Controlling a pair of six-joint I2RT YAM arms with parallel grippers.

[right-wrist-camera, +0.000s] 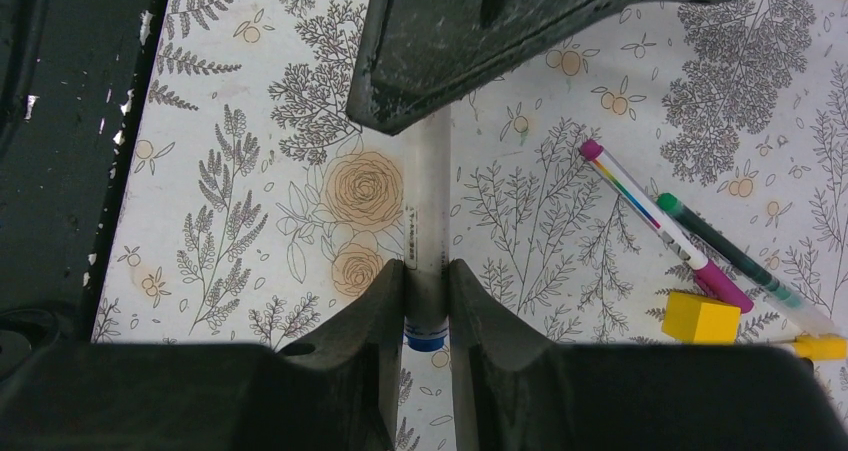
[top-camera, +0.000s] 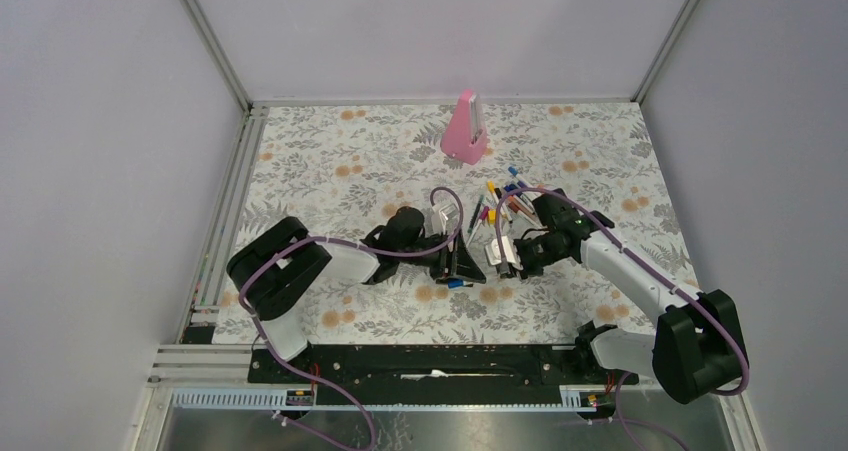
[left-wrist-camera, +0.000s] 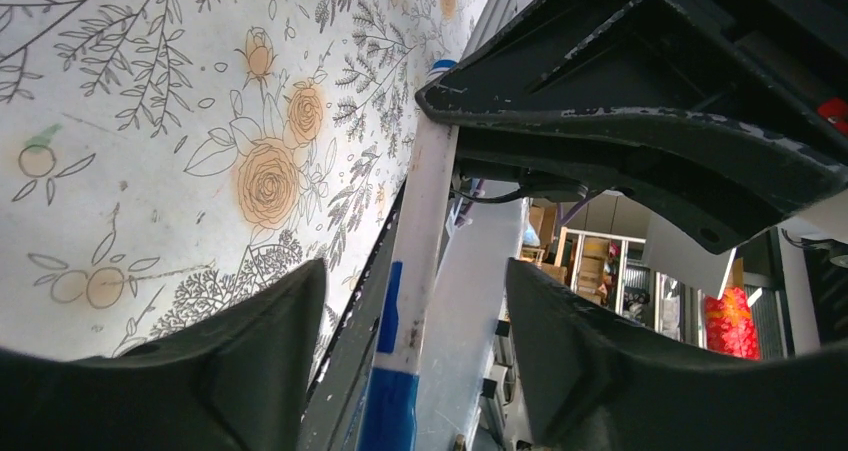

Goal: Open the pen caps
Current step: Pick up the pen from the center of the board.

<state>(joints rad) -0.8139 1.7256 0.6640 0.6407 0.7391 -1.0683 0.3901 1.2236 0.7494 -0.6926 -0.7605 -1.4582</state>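
**Two robot arms meet over one pen.** At the middle of a floral-patterned counter, the arms share a single white pen.

The right fingers are clamped tight on the barrel, close to its blue tail end. The left fingers stand partly open on either side of the pen's blue cap. A gap shows on each side, so they grip nothing. The cap sits on the barrel, between the left fingers.

From overhead, the two sets of fingers face each other at close quarters, just near of a loose heap of pens. The heap lies right of centre, and its caps show blue, red and yellow. A pink wedge-shaped object stands upright at the far edge of the counter, well apart from the arms.

The right wrist camera shows more on the counter to the right of the held pen. A striped pen with pink ends and a green pen lie side by side there, with a yellow block just beside them.
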